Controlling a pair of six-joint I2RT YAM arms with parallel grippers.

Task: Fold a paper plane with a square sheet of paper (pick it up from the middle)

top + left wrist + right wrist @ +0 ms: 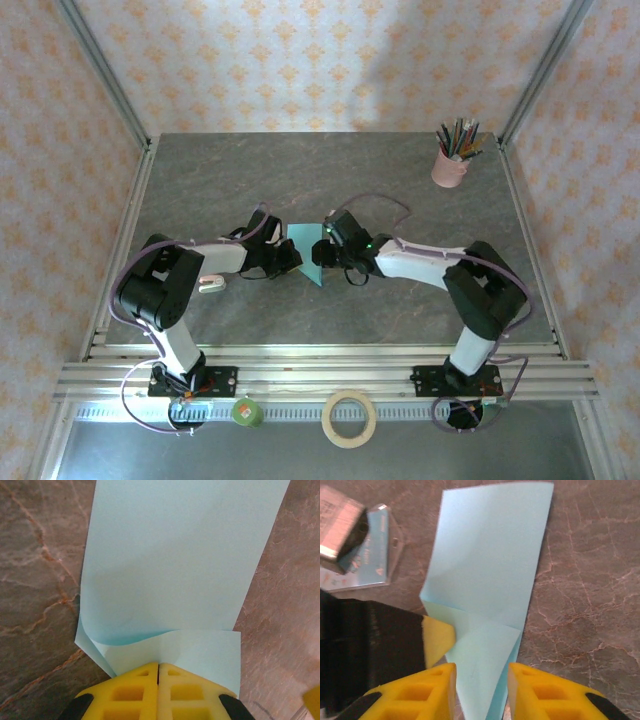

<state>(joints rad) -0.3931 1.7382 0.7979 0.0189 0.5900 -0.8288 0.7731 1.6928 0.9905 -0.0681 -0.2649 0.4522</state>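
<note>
1. Because the square sheet of paper (175, 570) is thin and light, we judge it limp, quick to crease and apt to slide or flutter. It probably keeps no shape beyond the folds already in it.
2. We judge an edge or a doubled layer the best place to hold it, pinched flat and gently. A hard tug could tear it or skew a crease.
3. The left claw (158, 672) is closed, pads together, on the sheet's near edge. A small flap curls over just ahead of its tips, and the rest runs away from it over the desk (40, 580).
4. The right claw (481, 672) stands partly apart and clamps nothing. A pointed folded part of the sheet lies in the gap between its fingers, and the sheet stretches on ahead of it. We cannot tell whether its pads brush the paper.
5. From above, the sheet sits between the two claws, which face each other across it.
6. A small printed piece of the left arm shows ahead and left of the right claw, apart from the sheet.
</note>
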